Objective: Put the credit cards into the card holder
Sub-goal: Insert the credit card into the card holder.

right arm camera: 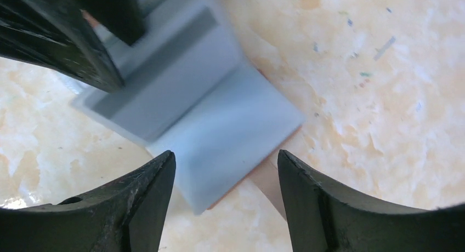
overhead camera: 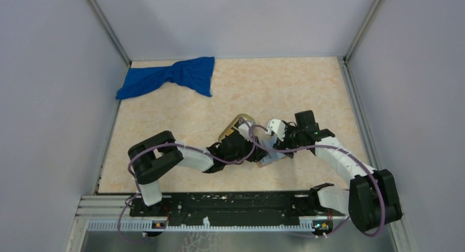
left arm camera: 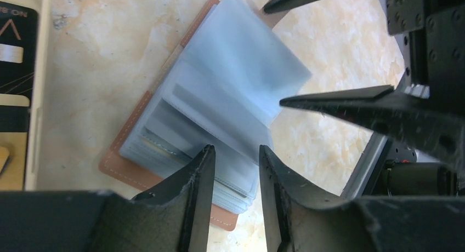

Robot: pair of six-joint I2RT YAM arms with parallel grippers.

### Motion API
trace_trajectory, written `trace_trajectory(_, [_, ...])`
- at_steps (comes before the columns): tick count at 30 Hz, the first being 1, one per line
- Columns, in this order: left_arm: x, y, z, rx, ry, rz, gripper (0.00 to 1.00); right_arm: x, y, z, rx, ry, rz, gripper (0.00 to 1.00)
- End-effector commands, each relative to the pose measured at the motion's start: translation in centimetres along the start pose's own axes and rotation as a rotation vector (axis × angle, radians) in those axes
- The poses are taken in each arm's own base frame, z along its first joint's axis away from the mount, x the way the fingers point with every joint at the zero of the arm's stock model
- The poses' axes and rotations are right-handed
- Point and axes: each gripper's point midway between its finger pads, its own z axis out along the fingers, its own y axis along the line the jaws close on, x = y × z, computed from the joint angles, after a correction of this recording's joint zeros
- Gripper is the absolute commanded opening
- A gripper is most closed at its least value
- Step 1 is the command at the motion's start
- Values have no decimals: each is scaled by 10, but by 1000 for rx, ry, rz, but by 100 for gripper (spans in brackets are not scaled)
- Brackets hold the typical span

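Observation:
The card holder (left arm camera: pixel 219 98) lies open on the table, its reddish-brown cover under fanned blue-grey sleeves. It also shows in the right wrist view (right arm camera: pixel 230 120) and, mostly hidden by the arms, in the top view (overhead camera: pixel 268 160). My left gripper (left arm camera: pixel 236 153) hovers low over its near edge, jaws slightly apart with that edge between them. My right gripper (right arm camera: pixel 226 156) is open over the holder's other flap, and its fingers (left arm camera: pixel 334 101) reach in from the right. A black card (left arm camera: pixel 12 98) lies in the tray. I cannot make out the grey card.
The oval tan tray (overhead camera: pixel 237 120) sits just behind the two grippers, and its pale rim (left arm camera: pixel 37 98) runs along the left of the left wrist view. A blue cloth (overhead camera: pixel 170 76) lies at the back left. Grey walls enclose the table.

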Motion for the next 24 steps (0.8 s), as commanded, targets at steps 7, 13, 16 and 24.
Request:
trace_trajectory(7, [-4,10,-13,-70,7,18,33,-56,-11,-25,-17,-233,157,68])
trace_trajectory(13, [2,15,-16,-80,18,7,29,-52,7,-6,-177,-188,282,38])
trace_trajectory(16, [3,16,-18,-79,18,5,29,-36,2,9,-183,-81,377,26])
trace_trajectory(24, [7,20,-22,-84,28,10,29,-27,15,37,-247,56,420,17])
